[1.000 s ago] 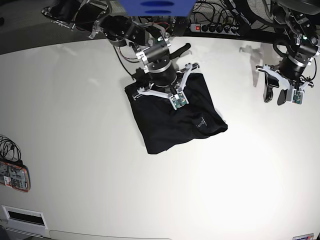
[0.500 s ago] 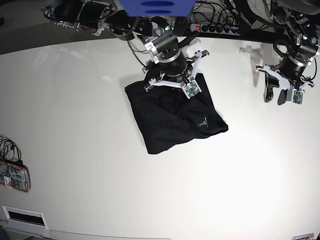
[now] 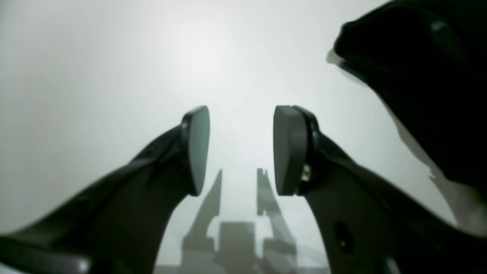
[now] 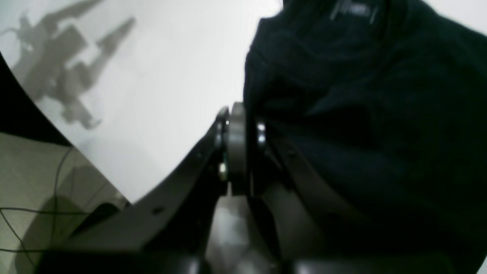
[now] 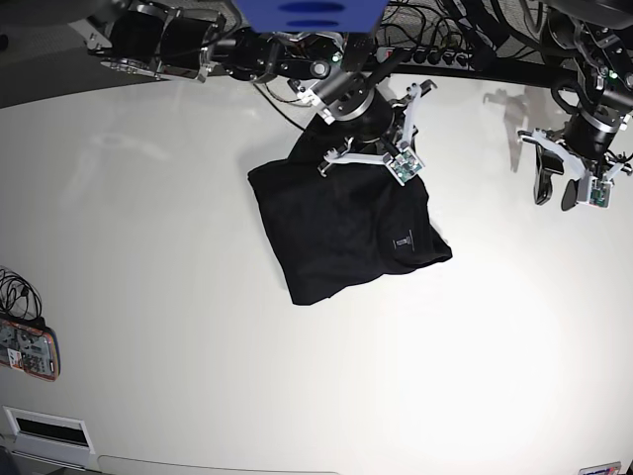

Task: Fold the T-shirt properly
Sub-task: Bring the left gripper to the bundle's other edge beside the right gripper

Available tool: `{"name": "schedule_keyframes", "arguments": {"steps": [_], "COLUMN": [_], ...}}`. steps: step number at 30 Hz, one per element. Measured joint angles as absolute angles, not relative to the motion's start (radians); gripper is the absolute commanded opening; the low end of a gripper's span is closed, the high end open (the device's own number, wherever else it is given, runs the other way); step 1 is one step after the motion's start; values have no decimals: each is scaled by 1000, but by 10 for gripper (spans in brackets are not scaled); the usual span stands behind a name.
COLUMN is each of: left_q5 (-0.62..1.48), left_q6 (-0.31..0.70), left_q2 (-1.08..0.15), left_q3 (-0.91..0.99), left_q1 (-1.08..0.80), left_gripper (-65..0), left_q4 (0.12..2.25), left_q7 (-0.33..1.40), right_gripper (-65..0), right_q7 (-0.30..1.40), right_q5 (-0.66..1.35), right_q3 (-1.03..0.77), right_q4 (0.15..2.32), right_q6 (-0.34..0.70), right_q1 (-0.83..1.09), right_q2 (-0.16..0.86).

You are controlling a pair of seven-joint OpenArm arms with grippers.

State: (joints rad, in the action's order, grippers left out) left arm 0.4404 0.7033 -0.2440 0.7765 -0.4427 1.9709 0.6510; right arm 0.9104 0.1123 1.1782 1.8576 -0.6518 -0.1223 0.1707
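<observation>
Clamped together at their flat grey pads, the right gripper point(image 4: 237, 152) pinches a bunched edge of the T-shirt point(image 5: 341, 228) at the upper centre of the base view, the soft matte black cloth drawn up into a peak under the white-framed wrist. In the right wrist view the pads meet with hardly any gap and dark, creased fabric crowds against them from the right, filling that half of the frame; a small pale label mark shows near the top. Lower in the base view the rest of the garment lies in a rough, rumpled rectangle on the smooth white table point(image 5: 198, 356), its pale label mark point(image 5: 401, 241) toward the lower right of the cloth. Against the picture from half a second ago, this gripper has shifted up and to the right, and the upper right edge of the shirt has lifted with it, while the lower corner lies as it did.

At the far right, the left gripper point(image 5: 564, 183) hangs above bare table, well apart from the cloth. Its wrist view shows two black fingers with rounded, flat grey pads point(image 3: 198, 148) parted by a clear gap, nothing between them. It sits slightly higher and further right than before.
</observation>
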Motion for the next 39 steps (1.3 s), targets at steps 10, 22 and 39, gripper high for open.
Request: {"name": "schedule_keyframes", "arguments": {"steps": [10,22,39], "left_q5": [440,440,430], "left_q6": [703,703,688], "left_q2": [-244,-244,-175], "left_q3": [776,775,577], "left_q1": [-443,-446,-447], "left_gripper": [-385,-385,-385], "left_q4": [1971,1971,2096], "left_q7": [651,651,659], "right_gripper": [-650,-467,-472], "right_q7": [911,910,897], "right_q5": [112,202,163], "right_q3": [1178,1179,811], "right_q4": [1858,1858,1897], "right_q6": [-655,-568,-564], "right_q1": [-122,-122,-123], "right_q2": [172,172,115]}}
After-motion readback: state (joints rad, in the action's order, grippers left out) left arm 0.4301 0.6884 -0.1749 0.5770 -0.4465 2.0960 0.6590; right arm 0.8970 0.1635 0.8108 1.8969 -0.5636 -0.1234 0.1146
